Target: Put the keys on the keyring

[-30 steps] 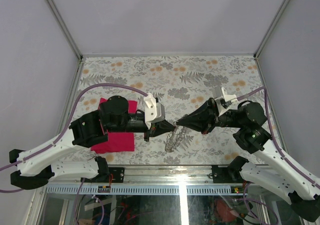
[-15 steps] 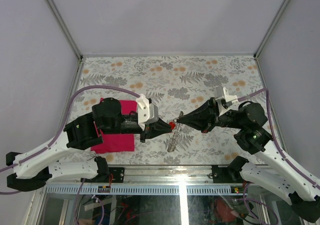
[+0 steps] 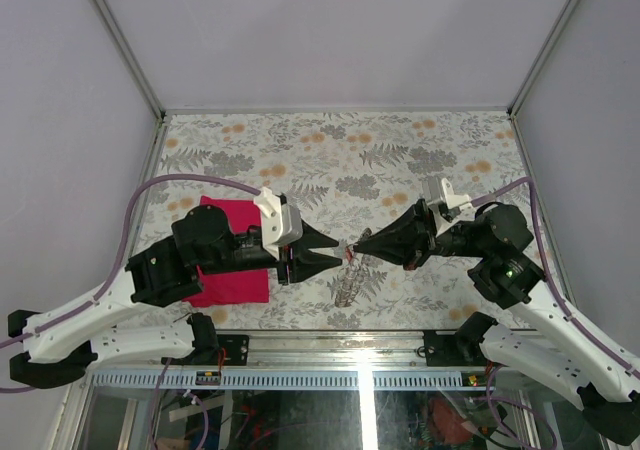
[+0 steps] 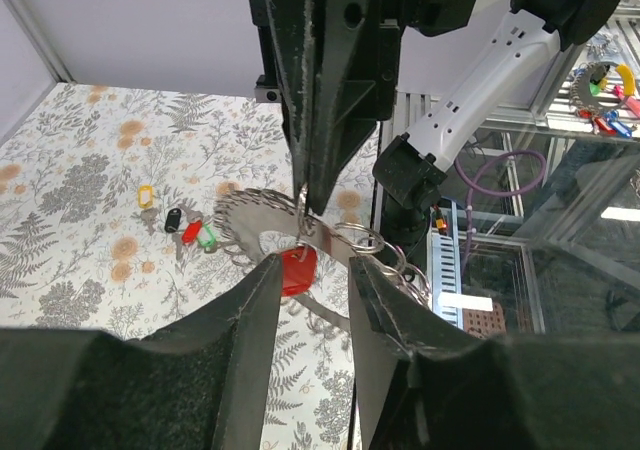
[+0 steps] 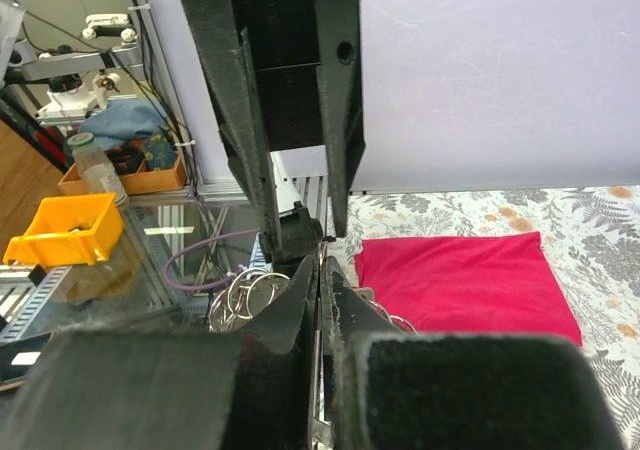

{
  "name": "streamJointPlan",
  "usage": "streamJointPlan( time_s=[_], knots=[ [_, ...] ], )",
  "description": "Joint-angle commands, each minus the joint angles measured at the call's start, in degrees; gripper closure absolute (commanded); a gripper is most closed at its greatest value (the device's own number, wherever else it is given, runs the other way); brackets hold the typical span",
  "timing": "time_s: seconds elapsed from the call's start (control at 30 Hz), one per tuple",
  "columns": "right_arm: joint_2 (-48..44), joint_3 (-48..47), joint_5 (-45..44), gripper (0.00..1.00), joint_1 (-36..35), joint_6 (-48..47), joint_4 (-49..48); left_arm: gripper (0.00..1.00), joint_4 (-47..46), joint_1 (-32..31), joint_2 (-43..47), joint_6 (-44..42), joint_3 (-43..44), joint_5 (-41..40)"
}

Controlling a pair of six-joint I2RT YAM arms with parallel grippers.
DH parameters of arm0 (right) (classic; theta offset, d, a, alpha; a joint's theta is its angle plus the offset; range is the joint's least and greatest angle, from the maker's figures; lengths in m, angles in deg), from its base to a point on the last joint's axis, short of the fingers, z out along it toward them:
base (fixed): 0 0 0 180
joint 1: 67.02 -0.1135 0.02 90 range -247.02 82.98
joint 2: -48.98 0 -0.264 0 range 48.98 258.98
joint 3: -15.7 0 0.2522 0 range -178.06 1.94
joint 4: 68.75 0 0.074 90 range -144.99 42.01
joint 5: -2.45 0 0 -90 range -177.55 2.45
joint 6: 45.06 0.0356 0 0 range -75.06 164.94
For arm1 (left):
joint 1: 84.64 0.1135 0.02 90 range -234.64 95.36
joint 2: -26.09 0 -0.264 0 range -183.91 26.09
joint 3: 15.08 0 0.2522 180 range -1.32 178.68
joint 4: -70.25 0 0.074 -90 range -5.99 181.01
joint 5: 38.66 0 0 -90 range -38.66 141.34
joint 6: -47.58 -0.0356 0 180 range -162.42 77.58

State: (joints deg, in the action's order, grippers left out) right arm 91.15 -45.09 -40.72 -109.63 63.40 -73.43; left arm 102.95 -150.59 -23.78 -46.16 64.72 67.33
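My right gripper (image 3: 360,247) is shut on the keyring (image 3: 345,283), whose silvery loops hang down toward the table. A red-headed key (image 4: 297,270) hangs at the keyring just under the right fingertips (image 4: 311,188). Facing it, my left gripper (image 3: 334,252) is open with the red key (image 3: 347,253) right at its fingertips (image 4: 262,285). In the right wrist view the right gripper (image 5: 322,263) pinches a thin wire of the keyring (image 5: 243,298). More keys (image 4: 190,231), with yellow, black, red and green heads, lie on the table.
A magenta cloth (image 3: 235,278) lies flat under the left arm, and it shows in the right wrist view as the cloth (image 5: 460,282). The flower-patterned table (image 3: 400,150) ends in a metal rail at the near edge (image 3: 360,342).
My left gripper has opened, let go of the red key and drawn back slightly to the left. The right gripper stays shut on the keyring, nearly in place.
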Motion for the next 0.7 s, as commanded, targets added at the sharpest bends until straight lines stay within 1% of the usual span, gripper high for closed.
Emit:
streamJointPlan(
  time_s=[0.0, 0.13, 0.27, 0.37, 0.57, 0.67],
  knots=[
    [-0.2, -3.7, 3.4, 1.0, -0.1, 0.0, -3.2, 0.66, -7.6, -0.3, 0.3, 1.9, -0.7, -1.5],
    [-0.1, -3.9, 3.4, 1.0, -0.1, 0.2, -2.3, 0.65, -8.0, -0.3, 0.8, 1.9, -0.3, -1.5],
    [0.1, -4.4, 3.1, 1.0, -0.1, -1.2, 1.4, 0.62, -10.0, -0.2, 2.0, 2.3, -1.2, -3.5],
    [-0.2, -4.4, 2.7, 1.0, 0.0, -1.9, 4.3, 0.61, -9.8, -0.2, 1.3, 2.2, -0.1, -2.9],
    [-3.0, -3.1, 0.0, 1.0, -0.1, -2.6, 5.8, 0.59, -7.6, -0.2, -1.1, 2.1, 2.5, -3.1],
    [-4.1, -2.7, -1.0, 1.0, -0.1, -3.1, 6.8, 0.58, -7.9, -0.2, -1.7, 2.1, 3.1, -3.7]
  ],
)
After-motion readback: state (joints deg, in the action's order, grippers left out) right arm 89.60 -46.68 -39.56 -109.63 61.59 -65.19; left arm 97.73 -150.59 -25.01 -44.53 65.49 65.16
